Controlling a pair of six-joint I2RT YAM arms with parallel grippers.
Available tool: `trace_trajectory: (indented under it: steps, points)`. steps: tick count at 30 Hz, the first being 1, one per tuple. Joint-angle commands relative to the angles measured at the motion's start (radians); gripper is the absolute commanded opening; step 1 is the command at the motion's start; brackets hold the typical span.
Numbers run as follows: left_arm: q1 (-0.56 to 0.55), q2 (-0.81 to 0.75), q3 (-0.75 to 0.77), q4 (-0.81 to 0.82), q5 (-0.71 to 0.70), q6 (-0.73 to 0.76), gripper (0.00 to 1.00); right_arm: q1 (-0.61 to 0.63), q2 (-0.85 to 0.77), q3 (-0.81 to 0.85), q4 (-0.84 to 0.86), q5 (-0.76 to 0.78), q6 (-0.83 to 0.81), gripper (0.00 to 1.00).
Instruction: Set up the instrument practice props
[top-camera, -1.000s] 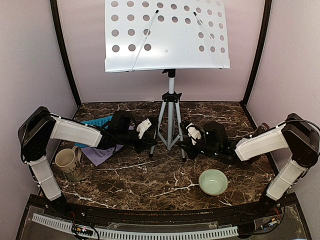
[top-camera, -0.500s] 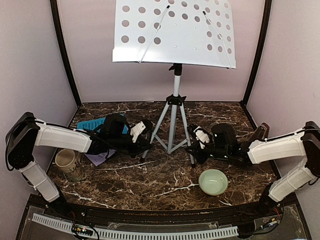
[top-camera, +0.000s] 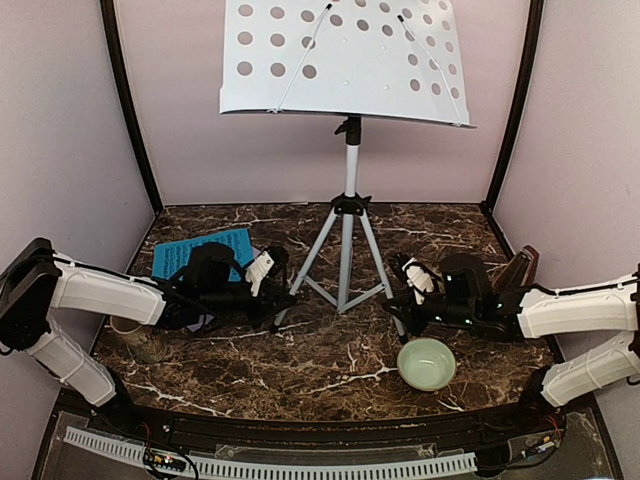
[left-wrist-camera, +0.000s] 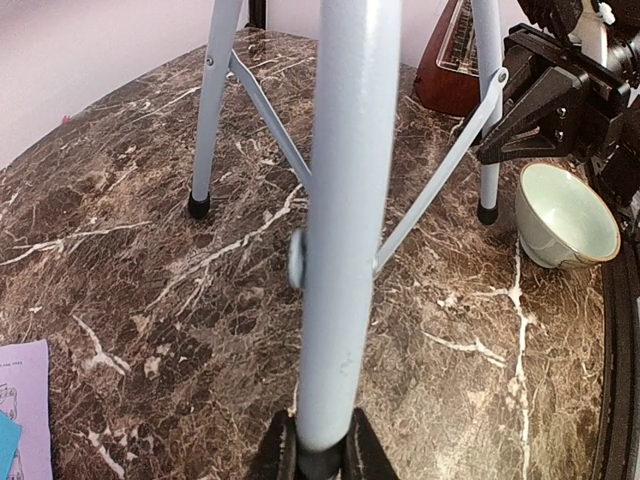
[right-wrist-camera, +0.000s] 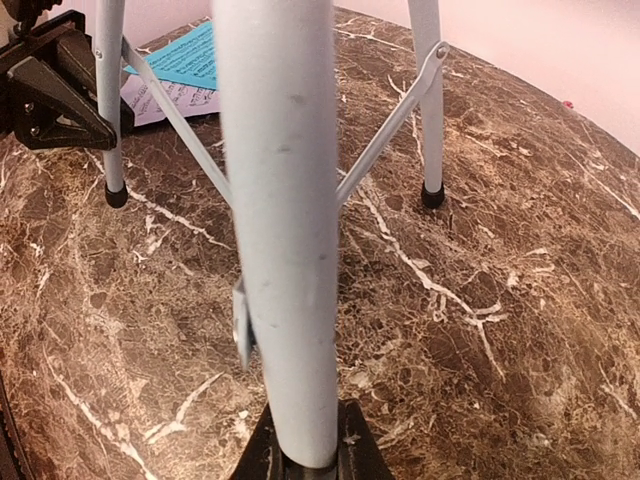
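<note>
Though nearest the arm bases, the pale green bowl (top-camera: 427, 362) and the beige mug (top-camera: 133, 330) are not task items. The bowl is just beside the right arm; the mug is mostly hidden under the left forearm.

The left gripper (top-camera: 276, 296) is clamped on the front-left leg of the music stand (top-camera: 349, 180), low near the foot. In the left wrist view the leg sits pinched at the bottom edge, with the fingers (left-wrist-camera: 275, 455) cut off by the frame. The right gripper (top-camera: 400, 305) is closed the same way on the front-right leg, seen in the right wrist view too. The foot under each claw is hidden there.

My read is one leg per arm so the top-heavy tripod can be steadied or shifted without tipping. The stand is upright mid-table (top-camera: 330, 385), with the third leg to the rear.

The blue sheet (top-camera: 205, 250) lies flat just behind the left arm. The lilac sheet (right-wrist-camera: 170, 95) is partly under it, and from the top view it is mostly covered by the arm. The metronome (top-camera: 522, 268) is at the right edge behind the right arm, its base occluded.

At the back, the perforated desk (top-camera: 345, 60) is tilted, with its top cut off by the frame. No sheet is visible on it, so loading is probably not yet done.
</note>
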Motion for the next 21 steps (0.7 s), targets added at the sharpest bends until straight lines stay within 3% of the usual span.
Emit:
trace_trajectory:
  steps: [1, 12, 21]
  points:
    - [0.050, 0.027, -0.061, -0.084, -0.169, -0.124, 0.00, -0.042, -0.016, -0.073, -0.012, 0.169, 0.171, 0.00]
    - [0.059, 0.267, 0.120, -0.019, -0.232, -0.075, 0.00, -0.046, 0.106, -0.013, 0.119, 0.318, 0.067, 0.00]
    - [0.163, 0.454, 0.391, -0.079, -0.154, -0.062, 0.00, -0.152, 0.287, 0.149, 0.188, 0.258, -0.006, 0.00]
